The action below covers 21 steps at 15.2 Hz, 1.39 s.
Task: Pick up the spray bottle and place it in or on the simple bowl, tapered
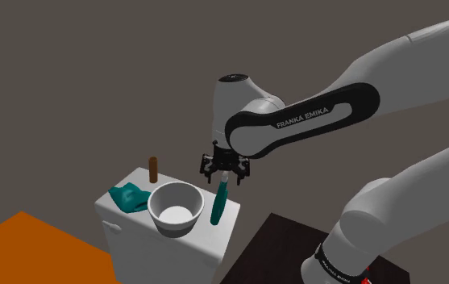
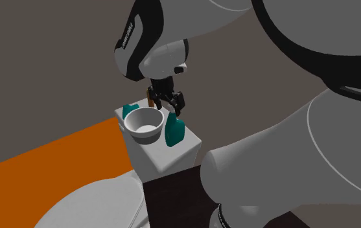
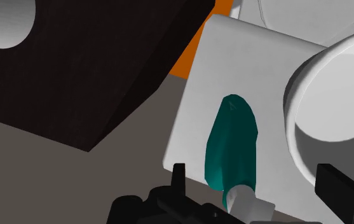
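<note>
Gripper (image 1: 226,177) spread above teal spray bottle (image 1: 218,206) (upright) — white bowl (image 1: 170,229) beside.

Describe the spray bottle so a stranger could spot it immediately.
Find the white block carrying a white bowl. The spray bottle stands beside the bowl, at the block's edge nearest the dark stand. It is tall, slim and teal with a white head; the other teal thing is low and crumpled, across the bowl from it.

Looks like a home bathroom, white toilet tank (image 1: 134,234) serving as surface, rounded white toilet seat (image 2: 88,204) below, grey walls (image 1: 69,81), orange floor (image 1: 29,250)
</note>
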Tool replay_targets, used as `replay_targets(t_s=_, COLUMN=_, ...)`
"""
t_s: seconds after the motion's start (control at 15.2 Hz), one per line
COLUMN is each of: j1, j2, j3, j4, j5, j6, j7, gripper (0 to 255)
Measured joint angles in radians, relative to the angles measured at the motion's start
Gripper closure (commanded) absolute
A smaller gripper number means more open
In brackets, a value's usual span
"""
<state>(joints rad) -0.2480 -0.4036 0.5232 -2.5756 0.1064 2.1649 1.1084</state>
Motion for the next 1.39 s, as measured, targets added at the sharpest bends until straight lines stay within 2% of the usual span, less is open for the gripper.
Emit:
replay_targets(t_s=0.07, j1=0.000, j2=0.000, j3=0.000, j4=0.000, j5=0.000, j6=0.000, j7=0.000, gripper=0)
replay_targets(t_s=0.13, j1=0.000, j2=0.000, j3=0.000, j4=0.000, j5=0.000, j6=0.000, j7=0.000, gripper=255)
replay_targets(t_s=0.79, j1=0.000, j2=0.000, j3=0.000, j4=0.000, j5=0.000, j6=0.000, j7=0.000, gripper=255)
replay_targets(t_s=1.39, j1=0.007, j2=-0.055, j3=-0.027, j4=0.067, j5=0.007, j6=-0.119, j7=-0.022, gripper=255)
